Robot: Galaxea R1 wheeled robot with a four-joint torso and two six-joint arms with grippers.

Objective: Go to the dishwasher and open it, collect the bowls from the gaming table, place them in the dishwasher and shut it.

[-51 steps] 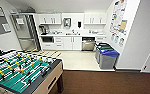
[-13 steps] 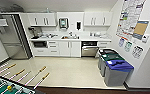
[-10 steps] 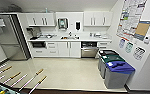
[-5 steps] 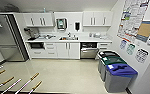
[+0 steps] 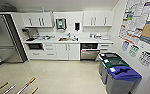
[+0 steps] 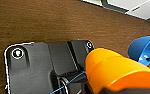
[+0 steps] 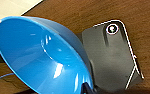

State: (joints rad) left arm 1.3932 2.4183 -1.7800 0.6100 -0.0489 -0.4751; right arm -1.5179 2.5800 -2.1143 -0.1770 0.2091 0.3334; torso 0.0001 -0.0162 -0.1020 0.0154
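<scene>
Kitchenette ahead: dishwasher (image 5: 89,51) under counter (image 5: 91,40), door ajar. Orange bowl (image 6: 116,68) near left wrist, blue bowl (image 7: 41,55) near right; each hand's grip, opening: cannot tell. Risks: bowl slips while driving; bins (image 5: 118,73) clipped beside dishwasher.

orange bowl (image 6: 121,72) cut by frame edge

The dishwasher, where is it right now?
In the head view the dishwasher sits under the counter, right of the white cabinet doors, with the bins nearer on its right.
</scene>
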